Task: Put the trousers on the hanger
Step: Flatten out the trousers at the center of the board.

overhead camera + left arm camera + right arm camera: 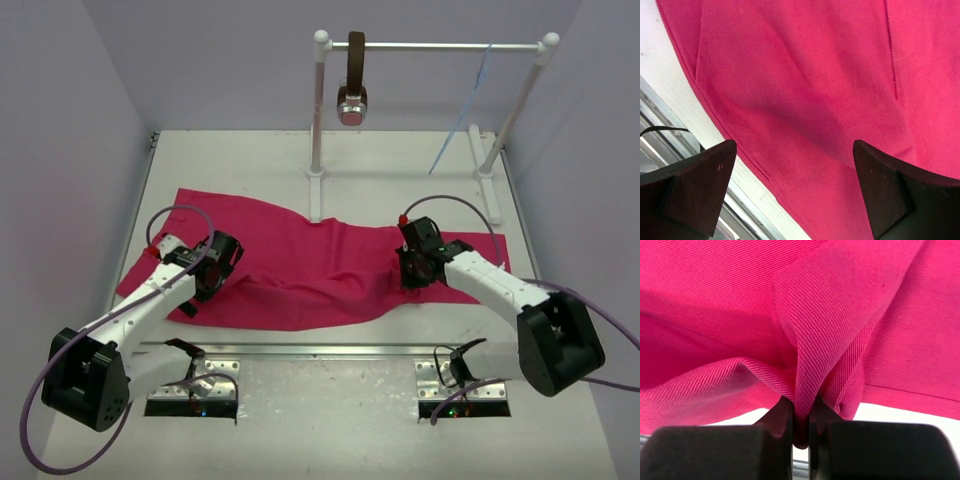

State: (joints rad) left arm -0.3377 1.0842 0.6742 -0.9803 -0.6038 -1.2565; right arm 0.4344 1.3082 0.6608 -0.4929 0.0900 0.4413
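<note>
**Top external camera.** Fixed above and behind the arm bases, facing forward and down. It stands well back and takes in the whole surface (pixel 250 160), both arms, the trousers (pixel 300 270) and the rack (pixel 430 45) at the far edge.

**Left wrist camera.** Mounted on the left arm, looking out between the fingers of the left claw (pixel 795 150). It is close to the cloth, with a strip of the surface at the left.

**Right wrist camera.** Mounted on the right arm, looking past the right claw (pixel 801 412). It is very close, and cloth nearly fills the view.

**Shared area.** All three views show the trousers. Each wrist view covers one small patch of the top view.
</note>
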